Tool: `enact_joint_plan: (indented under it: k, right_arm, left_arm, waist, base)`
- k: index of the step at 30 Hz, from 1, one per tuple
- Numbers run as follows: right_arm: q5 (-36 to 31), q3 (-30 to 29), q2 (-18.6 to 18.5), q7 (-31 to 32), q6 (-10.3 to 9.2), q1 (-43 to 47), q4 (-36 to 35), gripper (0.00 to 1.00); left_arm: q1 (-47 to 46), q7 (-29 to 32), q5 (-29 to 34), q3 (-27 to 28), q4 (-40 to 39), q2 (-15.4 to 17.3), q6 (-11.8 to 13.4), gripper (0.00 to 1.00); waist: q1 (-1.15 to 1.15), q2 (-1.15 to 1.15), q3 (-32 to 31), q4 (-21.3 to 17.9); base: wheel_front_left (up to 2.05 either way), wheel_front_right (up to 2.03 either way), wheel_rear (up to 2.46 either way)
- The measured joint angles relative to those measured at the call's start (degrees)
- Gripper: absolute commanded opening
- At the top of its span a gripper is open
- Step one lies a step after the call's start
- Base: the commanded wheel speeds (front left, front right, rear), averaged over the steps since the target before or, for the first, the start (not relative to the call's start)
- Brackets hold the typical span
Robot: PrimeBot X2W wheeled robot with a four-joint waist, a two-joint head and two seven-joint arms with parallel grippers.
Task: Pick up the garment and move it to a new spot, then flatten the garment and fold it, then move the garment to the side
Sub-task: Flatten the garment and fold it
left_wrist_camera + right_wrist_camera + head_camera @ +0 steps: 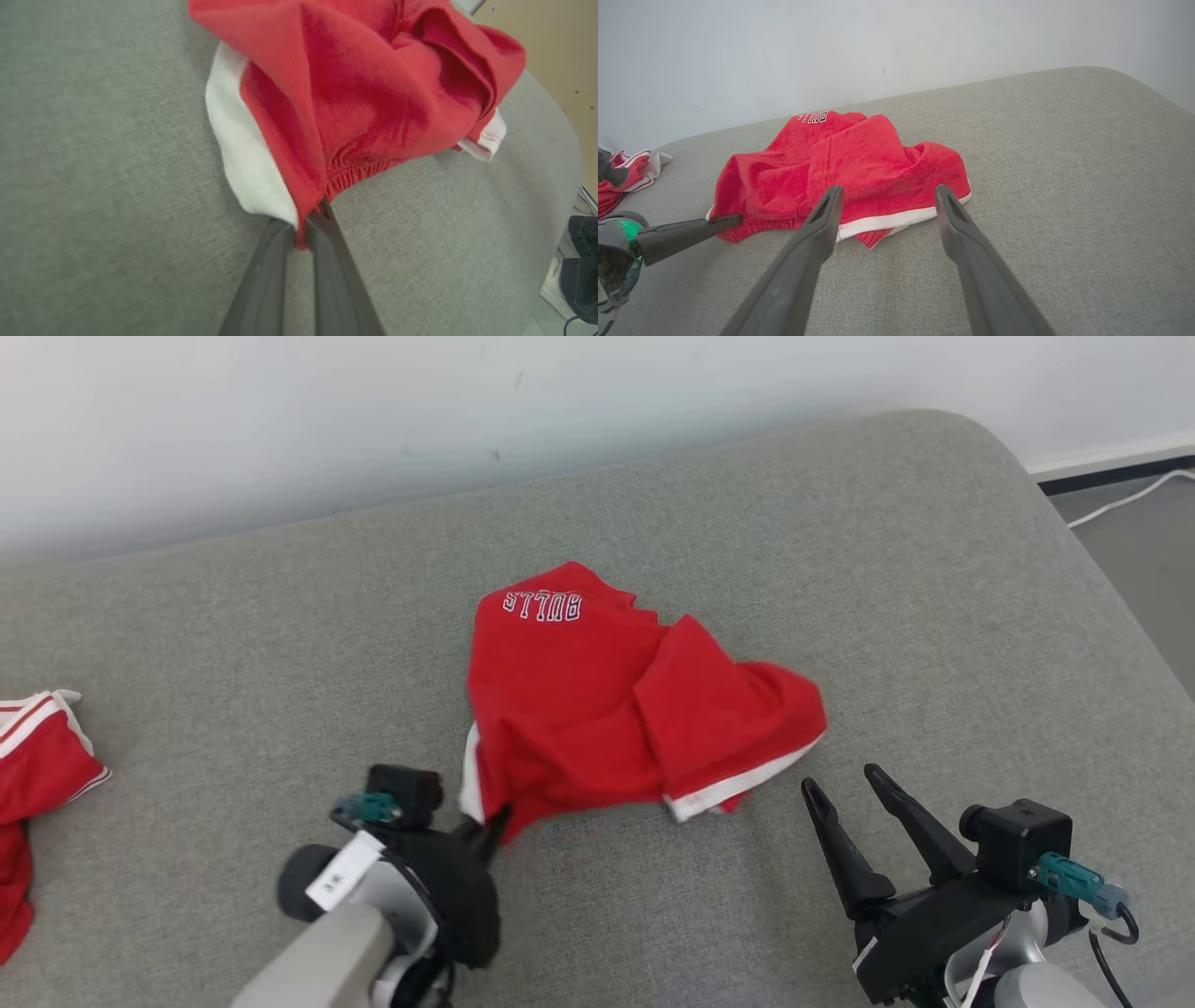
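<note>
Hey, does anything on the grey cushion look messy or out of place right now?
Yes. The red garment lies bunched in the middle of the cushion, one part flopped over another, white trim showing unevenly. The left gripper has its jaws shut on the near corner. A second red garment sits crumpled at the left edge.

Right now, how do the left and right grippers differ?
The left gripper is shut on an edge of the red garment; the right gripper is open and empty. The left gripper touches the cloth; the right gripper stands apart from it. Both point dark fingers toward it.
</note>
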Motion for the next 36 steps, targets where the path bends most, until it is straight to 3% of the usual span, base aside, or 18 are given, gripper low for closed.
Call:
enact_joint_plan:
  k: [8,18,25,28,32,36]
  right_arm:
    - [0.02,-0.38,-0.16,-0.52,-0.01,0.60,0.84,1.00]
    - [0.38,-0.40,0.02,-0.93,-0.01,1.48,1.24,1.00]
    - [0.46,0.24,0.69,-0.99,-0.01,1.44,1.51,1.00]
    - [0.52,0.96,1.41,-0.98,0.09,1.35,1.70,1.00]
    - [0.52,1.64,2.24,-0.98,0.49,1.16,1.89,1.00]
    - [0.63,1.48,2.33,-1.01,0.49,1.20,1.96,1.00]
  left_arm:
    - [-4.46,0.01,1.44,1.69,-0.68,6.03,2.08,0.00]
    - [-9.71,-1.77,4.32,3.52,-11.48,8.15,4.63,0.00]
    - [-15.56,-1.64,8.25,2.30,-18.87,8.76,4.66,0.00]
    - [-18.20,0.08,9.68,0.31,-19.74,8.83,3.98,0.00]
    - [-21.60,2.52,12.30,-3.31,-19.76,8.55,0.81,0.00]
    - [-23.02,4.04,12.62,-6.79,-20.80,4.90,-1.87,0.00]
  waist:
    - [-0.01,0.00,-1.53,1.34]
    - [-0.01,0.00,-3.86,3.37]
    - [-0.01,0.00,-4.87,3.50]
    - [-0.01,0.00,-5.05,2.92]
    - [-0.01,0.00,-5.04,1.73]
    - [-0.01,0.00,-4.57,0.31]
  base:
    - [0.00,0.00,0.00]
    - [0.00,0.00,0.00]
    - [0.00,0.00,0.00]
    - [0.00,0.00,0.00]
    - [0.00,0.00,0.00]
    - [0.00,0.00,0.00]
